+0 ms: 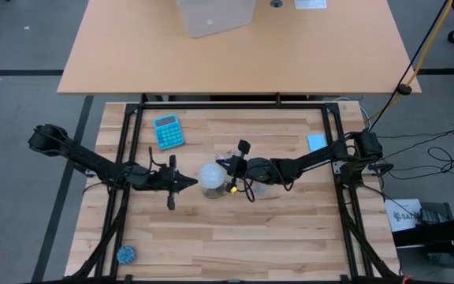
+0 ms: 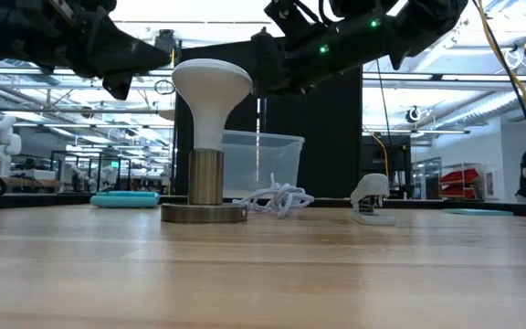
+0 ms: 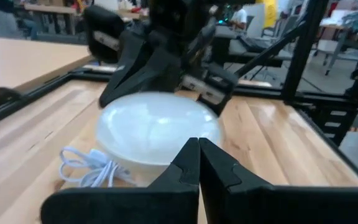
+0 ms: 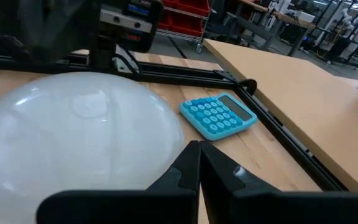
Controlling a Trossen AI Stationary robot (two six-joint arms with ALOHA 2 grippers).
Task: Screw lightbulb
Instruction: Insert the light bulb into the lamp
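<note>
While the lightbulb stands near the middle of the wooden table, the high view shows both dark arms reaching in toward it. The left gripper comes from the left, its tip just beside the bulb. The right gripper comes from the right, also just beside it. A blue calculator lies farther back and to the left, well apart.

In the low view, the lightbulb stands upright. Its long axis is vertical, its rounded dome faces up, and its narrow end goes down into a metal socket on a round base. A white cord lies bunched just right of the base. Both grippers hang level with the dome, one on each side. Whether either touches the dome is hard to tell here.

In the left wrist view, the left gripper has its fingers clenched together, holding nothing, with the white dome just beyond the tip.

In the right wrist view, the right gripper is likewise clenched on nothing, with the dome close ahead.

To do the step well, one gripper would likely need to open wide, close gently on the dome, and turn about the vertical axis. Keeping the bulb straight matters so the threads do not bind. The other arm could steady the base so it does not spin.
</note>
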